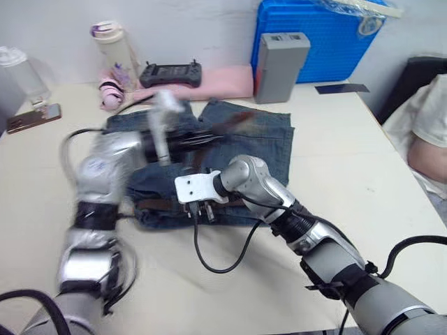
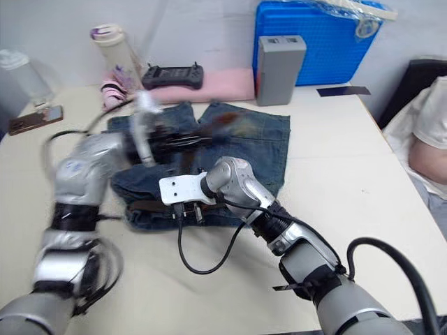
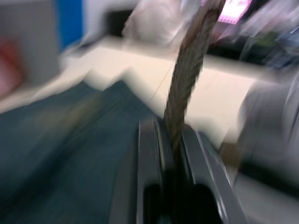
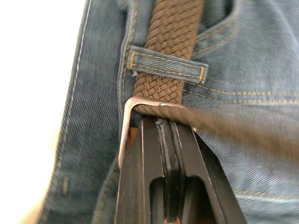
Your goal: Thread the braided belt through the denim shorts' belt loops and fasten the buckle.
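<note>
1. While the left gripper (image 3: pixel 175 154) clamps the braided belt (image 4: pixel 170 42) and draws its free end over the denim shorts (image 1: pixel 269 143) mid-bench, the right gripper (image 4: pixel 166 122), fingers pressed together, pins the buckle (image 4: pixel 127 122) at the waistband near the front edge.
2. Risk, by judgement: a hard pull could drag the buckle free or bunch the shorts.
3. Count: one belt, one pair of shorts, one buckle, one belt loop (image 4: pixel 167 64) seen threaded.
</note>
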Robot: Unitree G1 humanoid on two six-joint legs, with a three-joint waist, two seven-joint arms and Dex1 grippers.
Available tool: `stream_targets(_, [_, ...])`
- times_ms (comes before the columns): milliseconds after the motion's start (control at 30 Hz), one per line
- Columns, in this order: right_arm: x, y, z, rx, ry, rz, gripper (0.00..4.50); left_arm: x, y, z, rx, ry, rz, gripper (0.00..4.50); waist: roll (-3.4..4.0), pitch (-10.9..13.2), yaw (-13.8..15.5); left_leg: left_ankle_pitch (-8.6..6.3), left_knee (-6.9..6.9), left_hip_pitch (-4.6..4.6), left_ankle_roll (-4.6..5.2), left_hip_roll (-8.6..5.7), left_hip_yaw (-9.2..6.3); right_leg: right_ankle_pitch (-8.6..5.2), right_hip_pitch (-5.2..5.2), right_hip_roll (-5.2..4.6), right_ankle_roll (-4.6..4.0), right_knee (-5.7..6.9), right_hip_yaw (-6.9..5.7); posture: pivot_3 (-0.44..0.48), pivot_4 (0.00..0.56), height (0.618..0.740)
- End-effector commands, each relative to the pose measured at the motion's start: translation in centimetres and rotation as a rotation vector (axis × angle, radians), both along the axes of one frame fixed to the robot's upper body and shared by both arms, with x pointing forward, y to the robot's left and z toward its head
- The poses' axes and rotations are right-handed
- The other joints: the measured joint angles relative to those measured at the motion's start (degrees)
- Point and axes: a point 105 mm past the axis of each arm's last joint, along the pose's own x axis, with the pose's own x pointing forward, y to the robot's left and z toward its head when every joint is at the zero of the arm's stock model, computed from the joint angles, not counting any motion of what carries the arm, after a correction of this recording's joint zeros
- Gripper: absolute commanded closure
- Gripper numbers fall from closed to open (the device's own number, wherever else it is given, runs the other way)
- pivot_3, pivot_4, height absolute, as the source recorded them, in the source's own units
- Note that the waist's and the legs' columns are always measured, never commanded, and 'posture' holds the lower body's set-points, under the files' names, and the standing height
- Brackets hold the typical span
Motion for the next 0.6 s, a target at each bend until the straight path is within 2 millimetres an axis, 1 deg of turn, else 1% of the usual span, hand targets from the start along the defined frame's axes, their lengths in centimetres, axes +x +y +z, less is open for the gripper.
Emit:
stream_targets(33, [-1.0,-0.5,-2.5,-0.024,0.115,-0.035,4.47,-2.9,2.9,-0.5,0.143,-0.122,0.080,4.50,-0.01,0.0,0.3,-0.01,-0.12,0.02,-0.02,0.03,-0.02,-0.01,-0.01,0.00,-0.02,-0.03,-0.02,0.000,0.150,0.712])
stream_targets(133, [-0.9,-0.3,-1.5,0.036,0.101,-0.049,4.47,-4.0,3.6,-1.8,0.154,-0.100,0.130,4.50,-0.16,0.0,1.2,-0.05,-0.07,-0.15,0.06,-0.01,-0.20,-0.02,0.04,-0.03,-0.03,-0.34,-0.09,0.000,0.150,0.712])
stream_targets(200, [-0.8,0.1,-0.4,0.099,0.099,-0.068,3.84,-4.6,3.4,-2.4,0.152,-0.093,0.155,4.50,-0.17,0.1,1.4,-0.13,0.04,-0.17,0.15,-0.03,-0.18,-0.02,0.08,-0.10,-0.03,-0.39,-0.05,0.000,0.150,0.712])
stream_targets(233, [-0.9,0.2,0.1,0.130,0.105,-0.079,3.62,-4.8,3.2,-2.6,0.142,-0.090,0.162,4.50,-0.14,0.1,1.5,-0.16,0.04,-0.16,0.16,-0.04,-0.18,-0.01,0.08,-0.13,-0.03,-0.42,-0.03,0.000,0.150,0.712])
stream_targets(300, [-0.9,0.3,1.1,0.178,0.104,-0.097,2.75,-5.0,3.0,-3.0,0.134,-0.084,0.172,4.50,-0.12,0.1,1.7,-0.18,0.00,-0.16,0.13,-0.05,-0.17,-0.02,0.03,-0.14,-0.03,-0.45,-0.03,0.000,0.150,0.712])
stream_targets(333, [-1.0,0.1,2.1,0.223,0.109,-0.115,2.29,-5.1,3.1,-3.3,0.135,-0.078,0.176,4.50,-0.11,0.1,1.6,-0.18,-0.07,-0.16,0.12,-0.04,-0.17,-0.03,-0.01,-0.13,-0.05,-0.43,-0.04,0.000,0.150,0.712])
stream_targets(400, [-1.3,-0.5,3.4,0.279,0.111,-0.140,1.32,-5.3,3.2,-3.6,0.140,-0.072,0.180,4.50,-0.09,0.1,1.6,-0.16,-0.25,-0.22,0.10,-0.04,-0.17,-0.03,-0.10,-0.12,-0.06,-0.35,-0.06,0.000,0.150,0.712])
stream_targets(433, [-1.3,-0.8,3.8,0.295,0.106,-0.152,0.69,-5.3,3.2,-3.7,0.141,-0.070,0.182,4.50,-0.08,0.1,1.6,-0.15,-0.31,-0.23,0.10,-0.04,-0.14,-0.03,-0.14,-0.11,-0.06,-0.37,-0.07,0.000,0.150,0.712])
stream_targets(467, [-1.6,-1.4,4.4,0.318,0.099,-0.161,0.26,-5.4,3.2,-3.7,0.138,-0.065,0.184,4.50,-0.08,0.1,1.7,-0.15,-0.33,-0.30,0.10,-0.04,-0.14,-0.03,-0.22,-0.10,-0.06,-0.37,-0.09,0.000,0.150,0.712])
stream_targets(500, [-1.9,-2.0,4.7,0.332,0.092,-0.166,0.06,-5.4,3.3,-3.8,0.136,-0.062,0.185,4.50,-0.10,0.1,1.8,-0.15,-0.29,-0.48,0.11,-0.04,-0.14,-0.03,-0.40,-0.10,-0.06,-0.36,-0.11,0.000,0.150,0.712])
stream_targets(533, [-2.3,-2.6,4.8,0.340,0.083,-0.165,0.06,-5.4,3.3,-3.8,0.129,-0.058,0.185,4.50,-0.10,0.1,1.8,-0.12,-0.14,-0.94,0.15,-0.05,-0.15,-0.03,-0.77,-0.10,-0.06,-0.29,-0.13,0.000,0.150,0.712])
stream_targets(600, [-3.5,-3.8,4.4,0.341,0.031,-0.153,0.06,-5.3,3.1,-3.6,0.116,-0.053,0.182,4.50,-0.10,0.1,1.8,-0.13,-0.03,-1.11,0.19,-0.06,-0.16,-0.02,-0.87,-0.10,-0.05,-0.30,-0.21,0.000,0.150,0.712])
